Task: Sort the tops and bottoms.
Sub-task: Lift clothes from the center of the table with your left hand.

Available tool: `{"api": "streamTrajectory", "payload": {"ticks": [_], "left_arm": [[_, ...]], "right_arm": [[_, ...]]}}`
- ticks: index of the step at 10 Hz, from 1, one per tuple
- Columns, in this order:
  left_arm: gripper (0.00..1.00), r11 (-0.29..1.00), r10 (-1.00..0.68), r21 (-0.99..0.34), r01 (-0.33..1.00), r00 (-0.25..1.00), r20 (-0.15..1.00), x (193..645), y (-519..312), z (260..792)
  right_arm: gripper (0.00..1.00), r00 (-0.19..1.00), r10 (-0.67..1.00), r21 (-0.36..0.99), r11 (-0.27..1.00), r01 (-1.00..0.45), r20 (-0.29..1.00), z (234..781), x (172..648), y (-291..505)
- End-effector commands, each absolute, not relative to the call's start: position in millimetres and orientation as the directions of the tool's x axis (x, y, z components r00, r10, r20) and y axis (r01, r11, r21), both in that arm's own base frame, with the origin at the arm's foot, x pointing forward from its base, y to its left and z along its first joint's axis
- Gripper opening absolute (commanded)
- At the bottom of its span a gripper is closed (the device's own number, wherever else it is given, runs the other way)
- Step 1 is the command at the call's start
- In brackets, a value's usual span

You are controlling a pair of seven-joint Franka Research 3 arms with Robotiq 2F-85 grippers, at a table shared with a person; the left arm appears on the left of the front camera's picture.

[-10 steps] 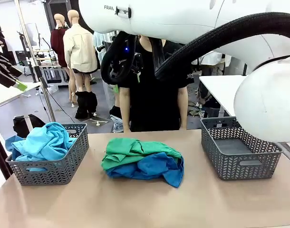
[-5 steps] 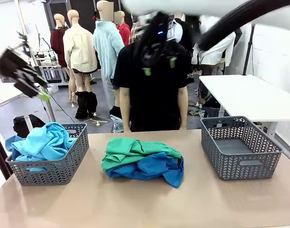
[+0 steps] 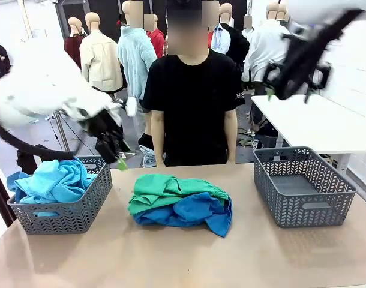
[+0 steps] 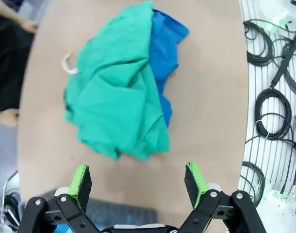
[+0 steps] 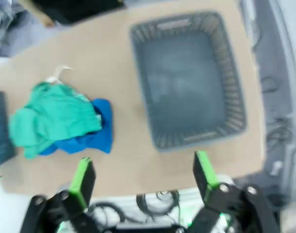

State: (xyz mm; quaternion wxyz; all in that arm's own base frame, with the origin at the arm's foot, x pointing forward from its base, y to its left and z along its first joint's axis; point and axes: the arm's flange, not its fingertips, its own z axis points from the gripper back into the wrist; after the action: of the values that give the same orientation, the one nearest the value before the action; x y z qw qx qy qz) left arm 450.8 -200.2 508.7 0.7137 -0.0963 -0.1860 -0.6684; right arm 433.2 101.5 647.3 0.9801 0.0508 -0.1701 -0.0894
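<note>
Since the earlier frames, only the right arm has cleared away from the camera. The left arm has swung down on the left side, and the right arm has lifted away to the upper right. No garment or basket has shifted.

1. Left side. The left gripper (image 3: 113,153) hangs above the far rim of the left basket (image 3: 87,213), blurred in the front view. In my left wrist view its jaws stand fully apart with nothing between them (image 4: 138,179). The sky-blue top (image 3: 54,180) lies bundled inside this basket, so I judge that one top is already sorted.

2. Centre. The green bottoms (image 3: 171,187) lie on the table (image 3: 171,258), draped over the royal-blue top (image 3: 195,213), and the two are touching. The person (image 3: 192,102) stands behind the table, not reaching in.

3. Right side. The right basket (image 3: 303,204) holds nothing. The right gripper (image 3: 290,84) is high above it, jaws spread wide and empty.

Step in hand: approach to the central pile. Next move, in my judgement: descend on the green bottoms, since they are uppermost, and pinch a raised fold of that layer only, so that the royal-blue top is not dragged along.
</note>
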Motion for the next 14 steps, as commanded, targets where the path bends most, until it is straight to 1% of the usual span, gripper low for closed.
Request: {"api": "streamTrajectory", "payload": {"ticks": [1,2,3,6,7,9,10,11,12,14], "left_arm": [[1.00,0.024,-0.903,0.050,0.998,0.001,0.429,476.6,-223.3,503.4],[1.00,0.026,-0.908,0.064,0.998,-0.003,0.419,476.6,-229.2,495.5],[1.00,0.056,-0.918,0.076,0.996,0.022,0.395,462.4,-223.8,491.4],[1.00,0.056,-0.918,0.076,0.996,0.022,0.395,462.4,-223.8,491.4],[1.00,0.060,-0.918,0.073,0.996,0.026,0.396,470.9,-231.1,489.8],[1.00,0.013,-0.907,0.041,0.999,-0.005,0.421,517.8,-258.6,477.2],[1.00,-0.013,-0.913,0.019,1.000,-0.020,0.407,534.7,-270.8,472.0],[1.00,-0.026,-0.927,0.031,0.999,-0.036,0.373,548.9,-284.5,463.3],[1.00,-0.024,-0.944,0.008,1.000,-0.025,0.328,567.3,-296.7,449.0],[1.00,-0.064,-0.959,-0.068,0.996,-0.043,0.279,573.2,-312.6,417.1]], "right_arm": [[1.00,0.874,-0.338,0.261,0.931,0.255,0.349,585.0,366.7,58.7],[1.00,0.850,-0.364,0.305,0.917,0.257,0.381,584.2,364.4,48.6],[1.00,0.907,-0.279,0.180,0.956,0.231,0.316,621.1,403.0,69.1],[1.00,0.907,-0.279,0.180,0.956,0.231,0.316,621.1,403.0,69.1],[1.00,0.907,-0.279,0.180,0.956,0.231,0.316,621.1,403.0,69.1],[1.00,0.907,-0.279,0.180,0.956,0.231,0.316,621.1,403.0,69.1],[1.00,0.907,-0.279,0.180,0.956,0.231,0.316,621.1,403.0,69.1],[1.00,0.907,-0.279,0.180,0.956,0.231,0.316,621.1,403.0,69.1],[1.00,0.907,-0.279,0.180,0.956,0.231,0.316,621.1,403.0,69.1],[1.00,0.907,-0.279,0.180,0.956,0.231,0.316,621.1,403.0,69.1]]}}
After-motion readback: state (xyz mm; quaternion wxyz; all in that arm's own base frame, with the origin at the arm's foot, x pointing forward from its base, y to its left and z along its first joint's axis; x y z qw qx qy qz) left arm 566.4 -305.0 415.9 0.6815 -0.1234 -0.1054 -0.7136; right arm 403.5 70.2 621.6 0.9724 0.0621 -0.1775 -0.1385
